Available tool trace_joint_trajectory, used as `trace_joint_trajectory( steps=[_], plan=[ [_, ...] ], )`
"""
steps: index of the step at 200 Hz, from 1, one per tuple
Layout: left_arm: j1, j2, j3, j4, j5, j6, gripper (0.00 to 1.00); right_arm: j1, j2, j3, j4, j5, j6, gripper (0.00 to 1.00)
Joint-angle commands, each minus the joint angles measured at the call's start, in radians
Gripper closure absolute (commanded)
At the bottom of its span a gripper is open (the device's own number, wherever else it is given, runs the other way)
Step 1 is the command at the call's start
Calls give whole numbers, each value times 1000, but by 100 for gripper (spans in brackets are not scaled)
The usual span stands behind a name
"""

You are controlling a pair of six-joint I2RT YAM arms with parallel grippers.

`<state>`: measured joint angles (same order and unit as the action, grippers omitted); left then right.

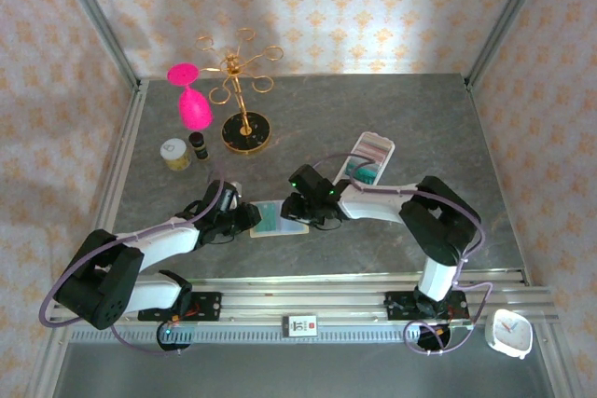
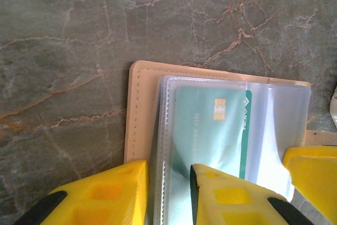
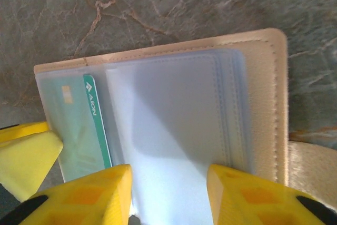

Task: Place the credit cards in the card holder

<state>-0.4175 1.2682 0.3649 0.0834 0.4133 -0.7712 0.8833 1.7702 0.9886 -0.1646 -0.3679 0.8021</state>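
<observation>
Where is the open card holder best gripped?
Probably the card holder by its bare tan cover border, coming from the outer side with jaws straddling the thin edge: it lies flat, and the clear sleeves are floppy and hold the teal card.

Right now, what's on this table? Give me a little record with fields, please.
card holder: open, lying flat mid-table
teal card: inside a clear sleeve of the holder
left claw: jaws apart, tips over the sleeves
right claw: jaws apart, over the sleeves from the other side
more cards: stacked farther back, right of centre
</observation>
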Motion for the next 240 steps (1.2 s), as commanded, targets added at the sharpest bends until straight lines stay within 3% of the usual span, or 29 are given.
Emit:
trace_joint_trajectory(
  steps=[1,57,126,185,240],
  plan=[
    [-22,33,-26,-76,22,-17,74,18,52,13,-59,36,-15,56],
    [-23,31,-29,-101,-9,-17,80,23,55,18,143,-25,77,55],
    [-23,27,-23,-109,-16,-14,83,23,46,24,207,-37,98,56],
    [-13,-67,22,-232,-86,22,59,23,-42,7,99,86,42,56],
    [-3,-140,42,-304,-117,17,46,23,-42,-13,33,140,37,58]
  ],
)
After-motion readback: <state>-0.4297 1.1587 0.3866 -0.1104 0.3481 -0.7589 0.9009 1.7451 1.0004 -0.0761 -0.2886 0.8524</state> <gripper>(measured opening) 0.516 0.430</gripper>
